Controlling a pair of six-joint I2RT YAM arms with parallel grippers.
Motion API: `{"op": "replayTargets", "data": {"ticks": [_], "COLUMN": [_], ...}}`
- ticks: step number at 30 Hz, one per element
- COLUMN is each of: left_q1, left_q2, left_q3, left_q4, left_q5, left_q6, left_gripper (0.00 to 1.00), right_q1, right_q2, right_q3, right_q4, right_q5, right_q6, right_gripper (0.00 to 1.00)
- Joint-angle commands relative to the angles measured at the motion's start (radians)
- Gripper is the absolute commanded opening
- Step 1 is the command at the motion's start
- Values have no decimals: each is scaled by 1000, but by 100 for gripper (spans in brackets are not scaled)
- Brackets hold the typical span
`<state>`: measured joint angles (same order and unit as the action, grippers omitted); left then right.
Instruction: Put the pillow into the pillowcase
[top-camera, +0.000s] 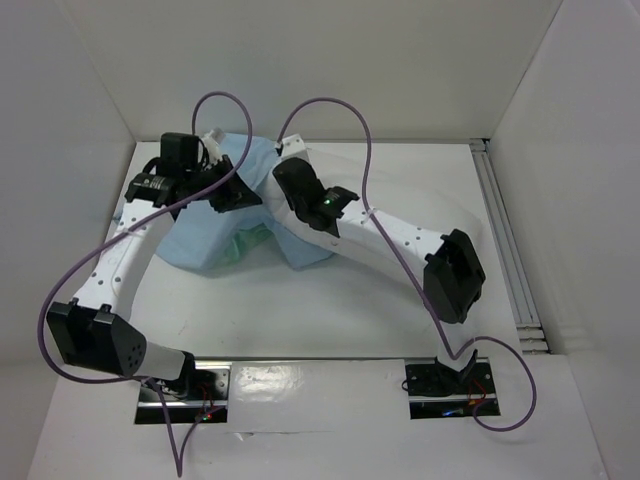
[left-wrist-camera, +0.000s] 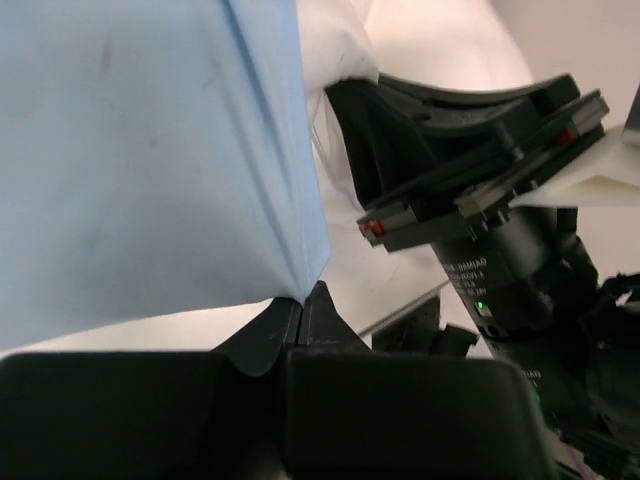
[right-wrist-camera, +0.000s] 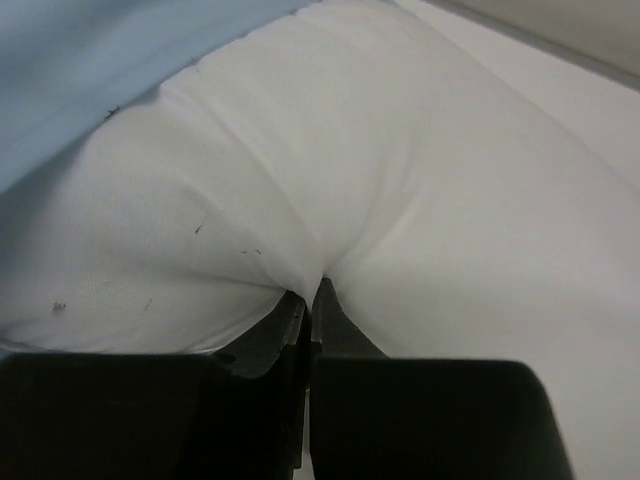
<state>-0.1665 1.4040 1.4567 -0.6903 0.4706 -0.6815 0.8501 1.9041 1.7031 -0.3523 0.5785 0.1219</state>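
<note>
The light-blue pillowcase (top-camera: 195, 240) lies rumpled at the back left of the table, a bit of its green face (top-camera: 252, 240) showing. The white pillow (top-camera: 410, 185) lies to its right, one end reaching into the blue cloth. My left gripper (top-camera: 235, 190) is shut on a pillowcase edge; in the left wrist view the blue pillowcase (left-wrist-camera: 150, 150) runs down into the left gripper (left-wrist-camera: 303, 295), with the pillow (left-wrist-camera: 335, 45) behind it. My right gripper (top-camera: 282, 195) is shut on the pillow. In the right wrist view the pillow (right-wrist-camera: 420, 200) puckers into the right gripper (right-wrist-camera: 313, 290), the pillowcase (right-wrist-camera: 80, 60) at upper left.
White walls close in the table on the left, back and right. A metal rail (top-camera: 510, 250) runs along the right edge. Purple cables (top-camera: 340, 105) loop above both arms. The right arm's wrist (left-wrist-camera: 480, 180) sits close beside my left gripper.
</note>
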Motion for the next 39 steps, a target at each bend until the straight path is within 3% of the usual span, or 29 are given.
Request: {"op": "replayTargets", "data": {"ticks": [1,6,8,10,11,12,13,14,15,16,18,19,21,23,26,27,29,31,39], "left_q1": [-1,-11,-11,-11,-11,-11,-11,-11,-11,-11,-2,-2,-2,7,7,-4,-16,-37,-57], "left_q2": [-49,-97,-109,-99,-86,-53,-33,-13,10,47,73,93,108,157,223,275,341,457,748], "left_q3": [-61,-315,-346,-285,-253,-218,-181,-91,-44,2,115,141,201,272,335,376,428,529,774], "left_q4": [2,2,2,2,2,-12,-23,-76,-110,-142,-210,-210,-210,-210,-170,-155,-137,-137,-147], "left_q5": [149,261,270,260,260,260,260,244,225,199,125,116,106,93,15,-71,-175,-295,-418], "left_q6": [17,29,30,30,40,40,59,94,114,134,172,181,194,194,194,194,194,215,215], "left_gripper": [0,0,0,1,11,46,64,78,85,91,91,84,28,0,3,28,56,72,72], "right_q1": [-8,46,56,56,56,56,56,56,56,56,56,56,56,56,35,6,-32,-106,-272], "right_q2": [1,-42,-88,-172,-197,-239,-261,-284,-336,-364,-437,-457,-500,-511,-511,-489,-453,-387,-241], "right_q3": [-130,-357,-420,-522,-542,-551,-551,-551,-542,-542,-542,-533,-522,-522,-475,-435,-380,-274,-80], "right_q4": [84,270,332,446,467,467,448,426,382,359,284,256,178,141,67,32,-13,-100,-250], "right_q5": [31,-153,-236,-366,-399,-428,-428,-428,-428,-410,-372,-352,-310,-278,-200,-189,-189,-254,-390], "right_q6": [22,126,157,189,199,199,212,213,213,203,193,183,174,165,174,192,217,242,266], "right_gripper": [0,0,0,0,4,11,18,26,48,57,69,70,70,72,73,73,75,77,84]}}
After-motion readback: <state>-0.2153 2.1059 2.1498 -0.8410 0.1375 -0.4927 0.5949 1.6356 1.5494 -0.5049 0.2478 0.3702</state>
